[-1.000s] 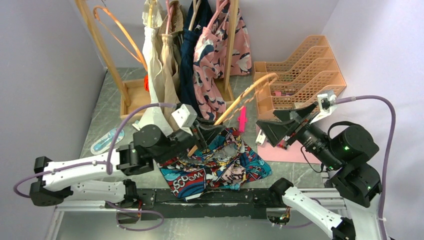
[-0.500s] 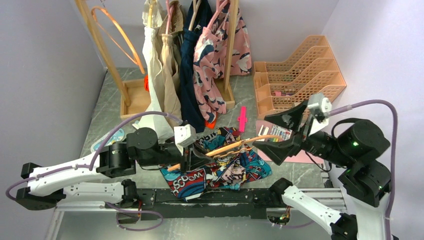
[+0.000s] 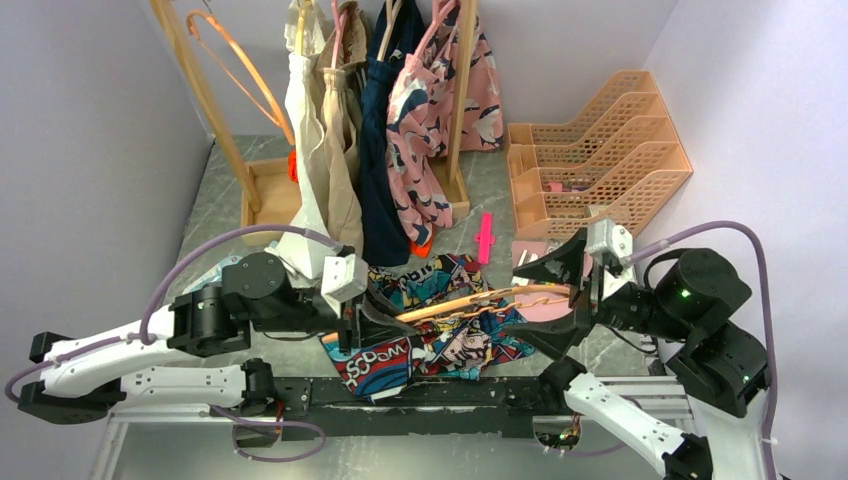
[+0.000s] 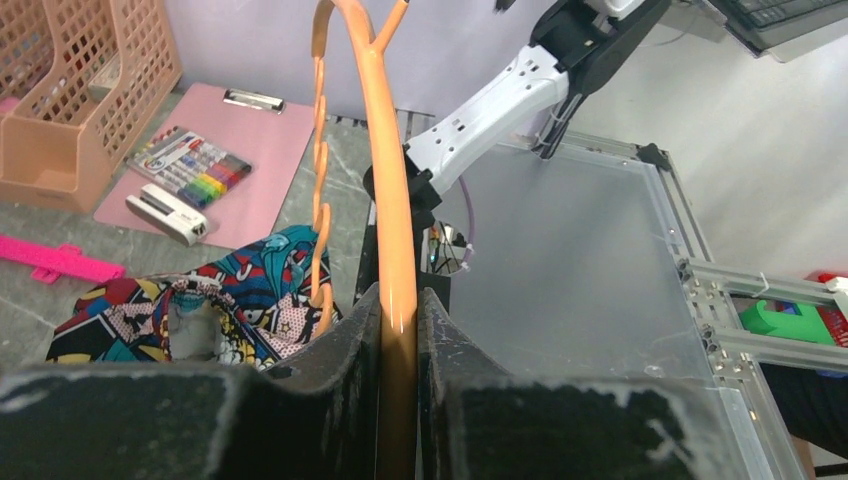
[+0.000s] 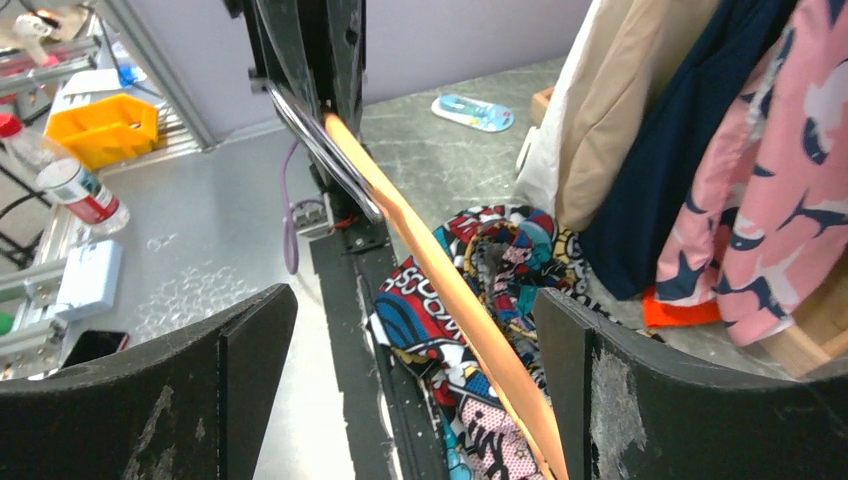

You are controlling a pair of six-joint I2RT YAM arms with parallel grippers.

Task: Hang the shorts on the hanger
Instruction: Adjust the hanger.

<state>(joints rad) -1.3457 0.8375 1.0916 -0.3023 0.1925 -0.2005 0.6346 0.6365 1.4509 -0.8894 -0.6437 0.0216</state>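
The comic-print shorts lie crumpled on the table near the front edge; they also show in the left wrist view and the right wrist view. My left gripper is shut on the orange-tan hanger and holds it nearly level high above the shorts. The hanger bar runs between the left jaws. My right gripper is open, its fingers on either side of the hanger's far end, apart from it. The hanger bar crosses between the right fingers.
A garment rack with hung clothes stands at the back, with another orange hanger on its left. A peach file organiser, a pink clipboard with markers and a pink clip lie to the right.
My left gripper swung the hanger down from a steep tilt to nearly level over the shorts. My right arm moved in and down, bringing its open fingers around the hanger's far end.
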